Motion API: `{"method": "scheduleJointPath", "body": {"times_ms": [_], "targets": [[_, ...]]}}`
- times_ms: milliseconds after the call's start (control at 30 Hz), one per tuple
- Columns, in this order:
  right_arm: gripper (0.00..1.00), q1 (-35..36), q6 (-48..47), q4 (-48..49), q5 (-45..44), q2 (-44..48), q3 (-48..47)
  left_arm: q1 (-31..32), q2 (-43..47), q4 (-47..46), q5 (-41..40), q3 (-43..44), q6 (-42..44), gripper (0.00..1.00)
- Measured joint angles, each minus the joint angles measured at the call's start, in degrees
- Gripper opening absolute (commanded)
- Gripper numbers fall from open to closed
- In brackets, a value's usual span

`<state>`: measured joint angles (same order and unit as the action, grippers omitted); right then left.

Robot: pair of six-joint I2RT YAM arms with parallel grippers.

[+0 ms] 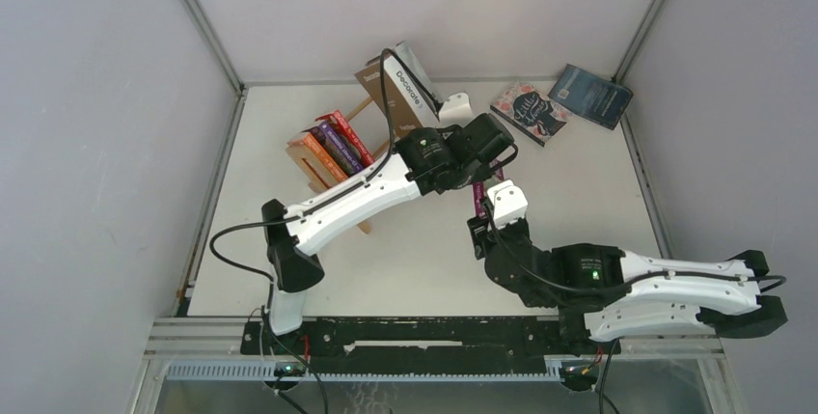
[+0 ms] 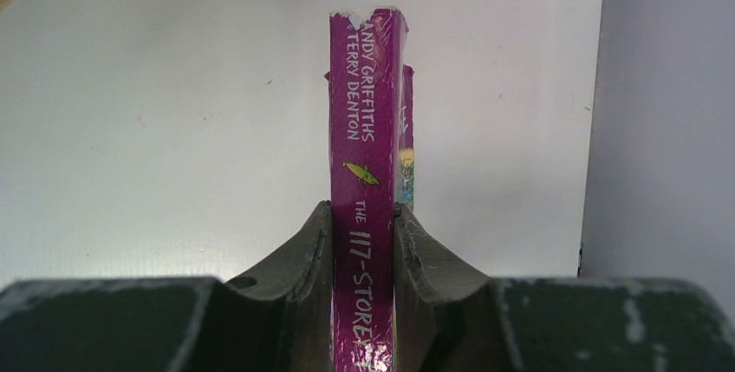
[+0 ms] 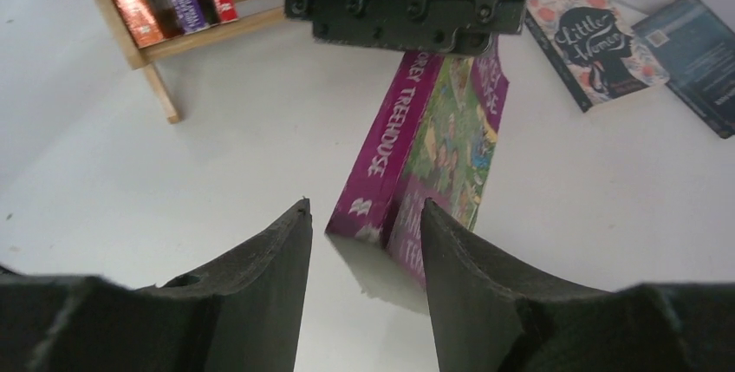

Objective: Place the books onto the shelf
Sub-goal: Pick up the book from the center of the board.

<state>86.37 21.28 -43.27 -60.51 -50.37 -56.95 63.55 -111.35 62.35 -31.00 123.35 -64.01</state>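
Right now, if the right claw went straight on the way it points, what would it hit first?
Probably the purple book clamped in the left gripper: its lower end lies straight ahead of the right gripper.

Left arm [image 1: 347, 204]: stretched out long, forearm nearly straight | left gripper [image 2: 364, 212]: fingers pressed flat on both faces of the purple book [image 2: 364, 120], spine running out ahead of them | right arm [image 1: 666, 290]: lying low, bent at the elbow | right gripper [image 3: 366, 214]: jaws parted, gripping nothing, pointed up at the left gripper just ahead.
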Motion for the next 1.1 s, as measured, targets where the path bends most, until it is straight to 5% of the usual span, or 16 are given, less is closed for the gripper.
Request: {"method": "scheduleJointPath", "body": {"times_ms": [233, 567, 867, 1100], "targets": [[0.47, -7.9, -4.6, 4.6, 3.4, -2.8, 0.0, 0.0, 0.0, -0.2, 0.2, 0.0, 0.0, 0.0], [0.0, -12.5, -5.8, 6.3, 5.6, -6.1, -0.2, -1.4, 0.0, 0.9, -0.7, 0.0, -0.5, 0.0], [0.0, -14.3, -6.5, 7.8, 8.2, -5.5, -0.1, -2.1, 0.9, -0.6, -0.6, -1.4, -0.5, 0.02], [0.0, -15.5, -9.0, 11.5, 13.8, -2.8, 0.0, -3.4, 8.2, -5.6, 0.2, -10.0, -2.1, 0.31]]}}
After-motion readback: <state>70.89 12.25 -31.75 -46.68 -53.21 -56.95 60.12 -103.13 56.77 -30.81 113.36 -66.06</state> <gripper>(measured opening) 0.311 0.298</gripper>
